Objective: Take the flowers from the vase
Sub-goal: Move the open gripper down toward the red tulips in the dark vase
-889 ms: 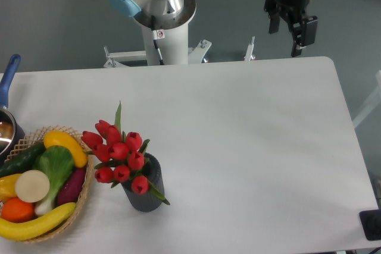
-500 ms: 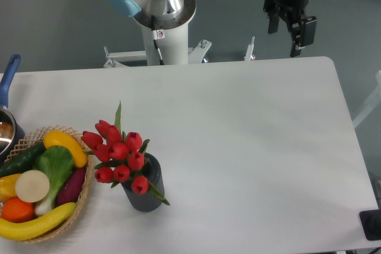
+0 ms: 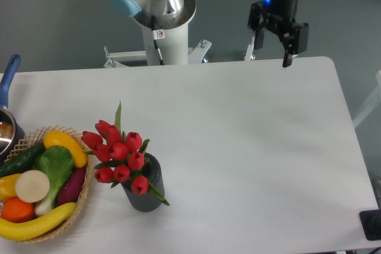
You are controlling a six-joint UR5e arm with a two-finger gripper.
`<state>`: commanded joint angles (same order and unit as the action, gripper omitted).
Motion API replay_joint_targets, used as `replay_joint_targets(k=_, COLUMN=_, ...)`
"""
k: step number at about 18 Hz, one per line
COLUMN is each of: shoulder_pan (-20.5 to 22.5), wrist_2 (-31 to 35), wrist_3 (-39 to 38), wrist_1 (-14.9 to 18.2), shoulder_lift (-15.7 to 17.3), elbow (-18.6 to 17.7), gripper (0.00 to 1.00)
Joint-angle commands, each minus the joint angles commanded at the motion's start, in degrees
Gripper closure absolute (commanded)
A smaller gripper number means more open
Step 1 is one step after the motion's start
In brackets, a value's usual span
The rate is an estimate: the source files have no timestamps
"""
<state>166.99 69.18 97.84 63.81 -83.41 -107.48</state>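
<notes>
White table before a grey-green floor

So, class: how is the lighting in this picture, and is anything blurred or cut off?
Fixed camera: soft, even light, faint shadows on the white table; red tulip bunch and dark ribbed vase sharp; black two-finger gripper slightly blurred; wicker basket cropped at left.
</notes>
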Motion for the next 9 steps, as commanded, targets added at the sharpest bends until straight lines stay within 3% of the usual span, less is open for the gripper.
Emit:
replay_joint_targets(k=5, shoulder_pan=-0.35, wrist_2=-11.5, wrist_3=-8.26, wrist_1=-0.09, shoulder_lift=0.79, elbow=-5.44, gripper=0.0)
replay_joint_targets(k=9, shoulder_pan=-2.29, wrist_2=-18.54, wrist_3=-10.82, wrist_1=-0.09, shoulder_lift=0.0, elbow=-7.3, gripper=0.0)
